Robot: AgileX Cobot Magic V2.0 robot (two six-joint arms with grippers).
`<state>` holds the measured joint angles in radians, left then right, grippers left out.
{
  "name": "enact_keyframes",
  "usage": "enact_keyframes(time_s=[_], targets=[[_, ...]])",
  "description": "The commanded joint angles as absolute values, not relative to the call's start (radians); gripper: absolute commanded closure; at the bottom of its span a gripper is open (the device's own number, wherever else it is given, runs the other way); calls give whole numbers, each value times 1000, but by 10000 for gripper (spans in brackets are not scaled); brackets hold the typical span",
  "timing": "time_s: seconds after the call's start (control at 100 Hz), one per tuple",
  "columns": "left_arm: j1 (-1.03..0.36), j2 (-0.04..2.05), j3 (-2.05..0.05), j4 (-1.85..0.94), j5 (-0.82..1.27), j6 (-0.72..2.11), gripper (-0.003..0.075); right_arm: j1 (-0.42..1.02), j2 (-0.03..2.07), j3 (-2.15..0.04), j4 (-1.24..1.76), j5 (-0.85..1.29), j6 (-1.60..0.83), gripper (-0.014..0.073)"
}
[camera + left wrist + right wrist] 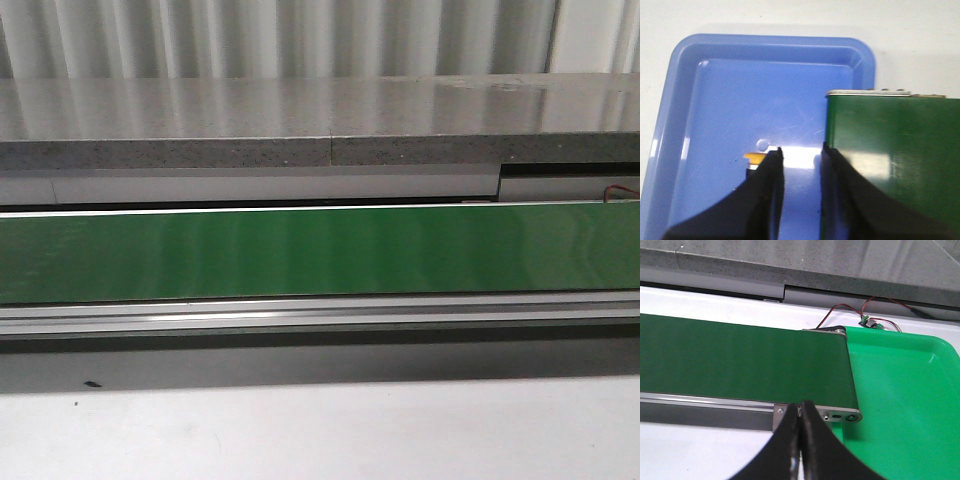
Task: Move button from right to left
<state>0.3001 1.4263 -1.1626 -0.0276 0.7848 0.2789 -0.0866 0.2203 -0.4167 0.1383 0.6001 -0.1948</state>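
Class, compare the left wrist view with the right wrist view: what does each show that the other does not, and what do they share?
Only the left wrist view shows the shallow blue plastic tray, with the yellow-capped button lying in it, partly hidden behind the open left fingers.

Only the right wrist view shows the bright green plastic tray, the red and black wires, the grey stone ledge, and the closed right fingers.

Both show an end of the dark green conveyor belt and the white table.
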Motion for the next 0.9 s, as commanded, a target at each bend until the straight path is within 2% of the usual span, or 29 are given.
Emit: enact_keyframes(time_s=[0.0, 0.03, 0.43, 0.89], targets=[[262, 1327, -1151, -54, 727, 257, 710, -84, 229, -441, 144, 527, -203, 662], [247, 1297, -1129, -60, 717, 257, 743, -84, 229, -441, 144, 527, -203, 662], [186, 919, -807, -234, 584, 261, 741, -84, 229, -441, 144, 527, -203, 662], [143, 526, -590, -257, 494, 269, 741, -84, 229, -441, 144, 527, -203, 662]])
